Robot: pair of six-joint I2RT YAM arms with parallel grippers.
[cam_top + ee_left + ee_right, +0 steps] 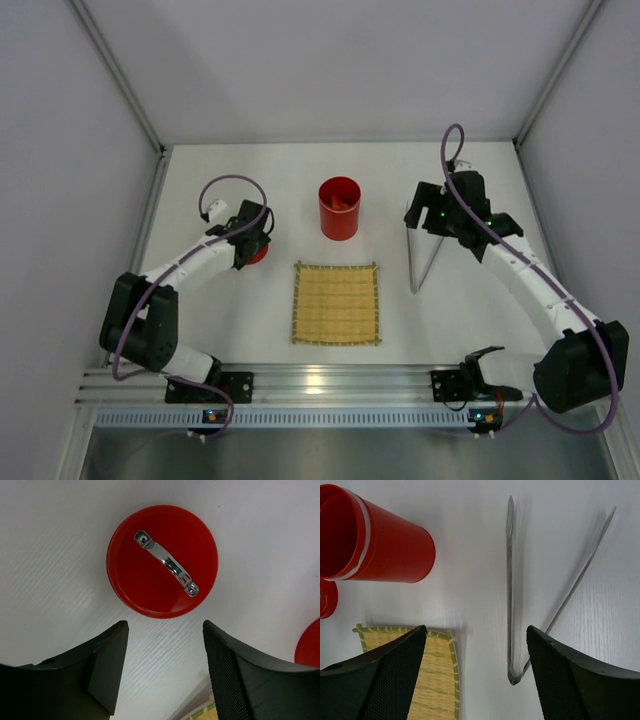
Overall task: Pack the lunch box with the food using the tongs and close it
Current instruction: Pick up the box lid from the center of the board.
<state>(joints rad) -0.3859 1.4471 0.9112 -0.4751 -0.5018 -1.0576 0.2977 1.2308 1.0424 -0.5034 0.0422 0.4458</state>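
The red lunch box (340,208) stands upright and uncovered at the middle back of the table, also seen as lunch box (375,540). Something orange, likely food (341,200), shows inside it. Its round red lid (162,561) with a silver tab lies flat on the table, left of the box. My left gripper (165,626) hovers over the lid's near edge, open and holding nothing. The silver tongs (510,595) lie on the table in a narrow V, right of the box. My right gripper (476,630) hangs above their joined end, open and holding nothing.
A yellow bamboo mat (336,302) lies flat in front of the lunch box, between the two arms. Grey walls close in the table at the back and sides. A metal rail (330,380) runs along the near edge.
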